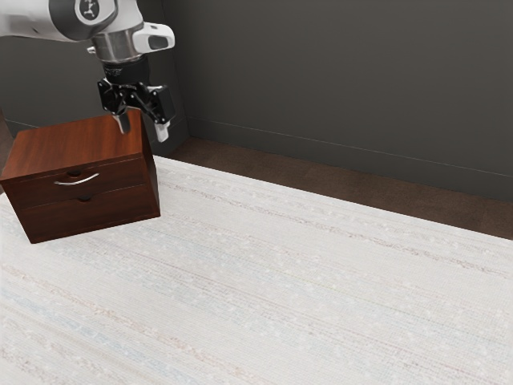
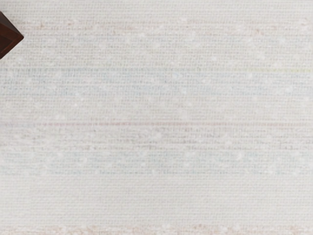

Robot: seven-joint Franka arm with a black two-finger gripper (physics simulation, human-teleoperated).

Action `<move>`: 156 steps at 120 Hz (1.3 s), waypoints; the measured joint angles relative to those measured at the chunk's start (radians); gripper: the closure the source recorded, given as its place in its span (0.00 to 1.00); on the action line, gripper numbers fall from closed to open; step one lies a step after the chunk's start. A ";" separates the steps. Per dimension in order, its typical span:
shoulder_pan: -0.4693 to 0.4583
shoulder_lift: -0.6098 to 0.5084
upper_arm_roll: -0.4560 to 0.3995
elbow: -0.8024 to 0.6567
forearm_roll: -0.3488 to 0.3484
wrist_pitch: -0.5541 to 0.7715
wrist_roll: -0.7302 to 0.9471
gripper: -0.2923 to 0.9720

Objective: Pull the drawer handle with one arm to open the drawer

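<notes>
A small dark wooden cabinet [image 1: 78, 175] stands on the pale woven surface at the exterior view's left. Its front carries an upper drawer with a curved silver handle [image 1: 77, 180] and a lower drawer below it; both fronts sit flush with the body. My gripper [image 1: 142, 127] hangs above the cabinet's far right corner, fingers pointing down and spread apart, with nothing between them. In the wrist view one dark wooden corner of the cabinet [image 2: 8, 34] pokes in beside the pale surface [image 2: 161, 127].
The pale woven surface [image 1: 304, 281] stretches wide to the exterior view's right and front of the cabinet. Behind it runs a brown floor strip [image 1: 353, 180] and a dark wall [image 1: 337, 72].
</notes>
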 joint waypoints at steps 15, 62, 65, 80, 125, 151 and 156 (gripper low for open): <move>-0.039 -0.047 0.045 0.138 0.047 -0.049 -0.023 0.23; 0.050 -0.029 0.049 0.427 0.049 -0.179 -0.075 0.23; 0.045 -0.027 0.050 0.429 0.049 -0.181 -0.077 0.23; 0.028 0.007 0.051 0.432 0.048 -0.189 -0.089 0.23; 0.004 -0.143 0.075 0.080 0.033 -0.095 -0.525 0.23; 0.063 -0.294 0.117 -0.430 0.054 0.188 -0.888 0.23; 0.064 -0.300 0.126 -0.484 0.054 0.248 -0.945 0.23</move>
